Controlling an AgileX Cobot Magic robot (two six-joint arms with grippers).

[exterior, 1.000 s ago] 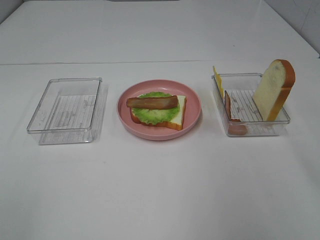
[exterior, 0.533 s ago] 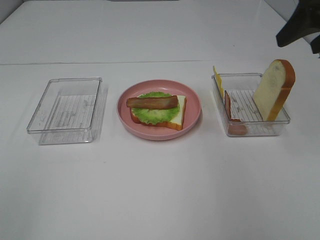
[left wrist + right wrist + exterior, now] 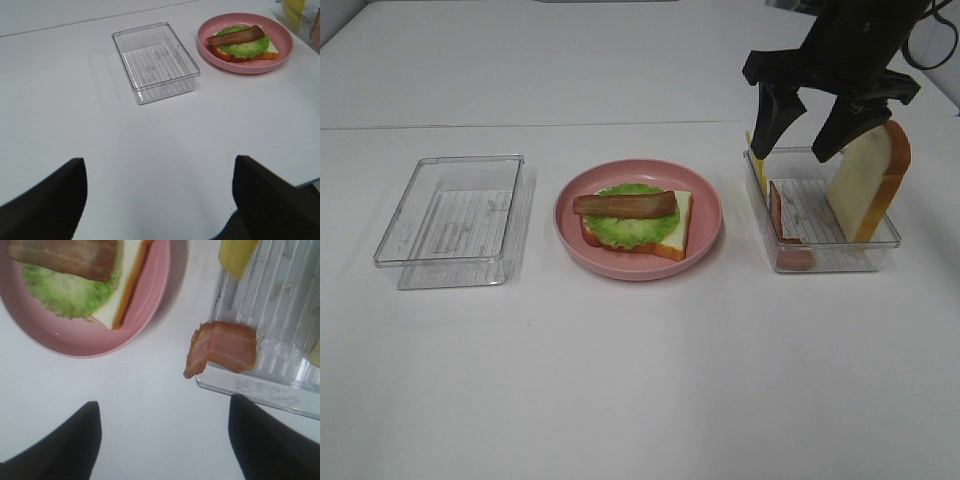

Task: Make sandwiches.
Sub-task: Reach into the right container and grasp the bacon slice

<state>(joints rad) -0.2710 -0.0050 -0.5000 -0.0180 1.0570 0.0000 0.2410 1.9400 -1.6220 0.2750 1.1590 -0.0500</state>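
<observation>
Tool (image 3: 793,152) hovers, jaws spread, above right tray (image 3: 835,267).

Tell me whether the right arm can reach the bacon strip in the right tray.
Probably yes: the right gripper hangs open above the tray, and the bacon strip sits uncovered, apart from the bread slice.

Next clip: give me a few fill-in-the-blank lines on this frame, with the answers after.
On the pink plate, the bacon strip lies on top of the ____ leaf.
The upright bread slice stands in the clear tray on the ____ side of the exterior high view.
The right gripper hangs over that tray with its jaws ____.
Missing words: lettuce; right; open.
</observation>
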